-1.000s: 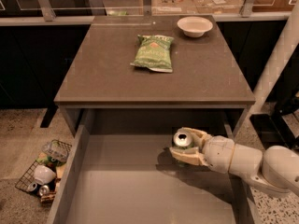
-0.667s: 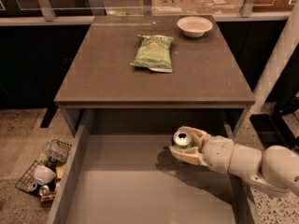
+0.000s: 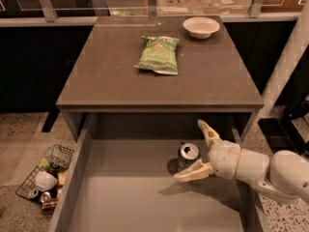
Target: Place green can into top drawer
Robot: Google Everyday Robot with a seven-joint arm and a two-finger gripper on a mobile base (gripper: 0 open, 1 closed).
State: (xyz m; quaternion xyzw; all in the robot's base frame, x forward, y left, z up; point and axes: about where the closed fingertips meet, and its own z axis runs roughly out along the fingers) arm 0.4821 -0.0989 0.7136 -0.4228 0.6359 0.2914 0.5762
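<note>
Inside top drawer (image 3: 120, 197), green can (image 3: 188, 158) upright, claw (image 3: 189, 150) spread wide around it

In top drawer (image 3: 72, 182), right of middle: green can (image 3: 188, 156) upright between spread fingers (image 3: 208, 133) of gripper (image 3: 189, 151) reaching in from right. On table (image 3: 106, 76) behind: chip bag (image 3: 158, 55) at middle, bowl (image 3: 201, 27) far right corner.

Shiny metal top on the green can (image 3: 188, 156), sitting on the smooth, matt grey floor of the top drawer (image 3: 125, 197); glossy cream plastic gripper (image 3: 191, 152) inside that drawer, fingers splayed either side of the can.
</note>
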